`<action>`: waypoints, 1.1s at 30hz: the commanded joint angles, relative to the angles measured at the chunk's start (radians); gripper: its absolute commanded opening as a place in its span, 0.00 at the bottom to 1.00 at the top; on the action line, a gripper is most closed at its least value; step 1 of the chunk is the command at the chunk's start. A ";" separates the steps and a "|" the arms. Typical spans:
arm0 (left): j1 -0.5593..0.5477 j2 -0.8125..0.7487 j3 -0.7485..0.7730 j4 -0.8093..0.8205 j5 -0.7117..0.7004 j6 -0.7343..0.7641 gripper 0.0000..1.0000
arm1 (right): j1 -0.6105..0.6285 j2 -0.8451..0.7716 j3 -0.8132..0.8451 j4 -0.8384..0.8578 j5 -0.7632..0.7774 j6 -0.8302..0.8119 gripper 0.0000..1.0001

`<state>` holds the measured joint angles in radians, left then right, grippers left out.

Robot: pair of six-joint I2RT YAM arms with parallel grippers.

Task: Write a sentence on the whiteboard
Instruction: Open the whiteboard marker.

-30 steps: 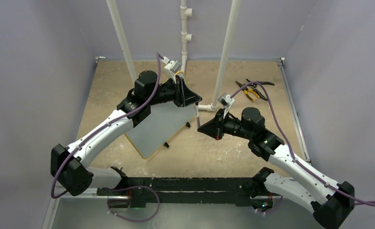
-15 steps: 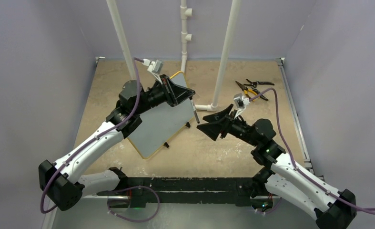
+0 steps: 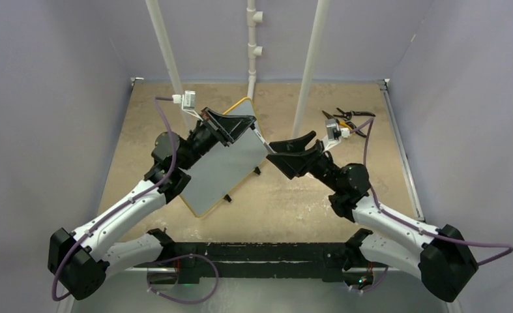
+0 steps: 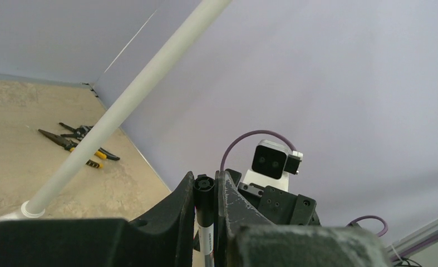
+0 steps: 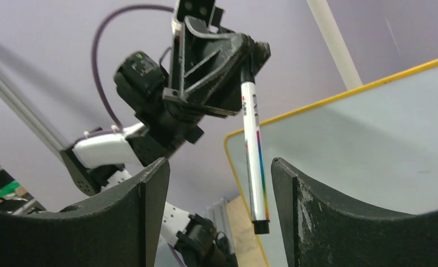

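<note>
- Above the middle of the table, the left gripper (image 3: 252, 126) is clenched on one end of the marker (image 3: 262, 139). The rest of the pen sticks out free toward the right arm.
- The right gripper (image 5: 217, 164) is spread wide, with a finger on either side of the marker's lower half and neither touching it. We judge this to be a hand-off or a cap pull, one claw steadying the pen while the other takes its free end.
- The whiteboard (image 3: 219, 171) lies on the table under the left arm, turned at an angle to the table's edges. Lying there, it looks within reach of both arms.
- No sentence shows. What we see of the board in the top and right wrist views is blank, so we judge the writing not yet begun.
- The left arm and its gripper cover the board's far-left part, and we cannot vouch for that area.
- We cannot tell which end of the marker carries the cap. The left wrist view gives only a black butt end and part of the white barrel pinched between the fingers.
- The pliers (image 3: 345, 120) lie well apart at the far right, partly behind the right wrist's camera.
</note>
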<state>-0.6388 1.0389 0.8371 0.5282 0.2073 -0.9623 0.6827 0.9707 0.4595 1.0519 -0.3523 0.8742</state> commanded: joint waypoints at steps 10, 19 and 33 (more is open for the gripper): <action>0.004 -0.097 -0.129 0.291 -0.143 -0.087 0.00 | 0.020 0.178 0.037 0.391 -0.017 0.172 0.68; 0.005 -0.103 -0.174 0.356 -0.173 -0.092 0.00 | 0.038 0.254 0.077 0.482 -0.021 0.225 0.58; 0.005 -0.110 -0.202 0.374 -0.193 -0.060 0.00 | 0.044 0.322 0.125 0.495 -0.030 0.269 0.44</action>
<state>-0.6373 0.9421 0.6441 0.8608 0.0227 -1.0386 0.7200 1.2915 0.5404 1.4891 -0.3660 1.1294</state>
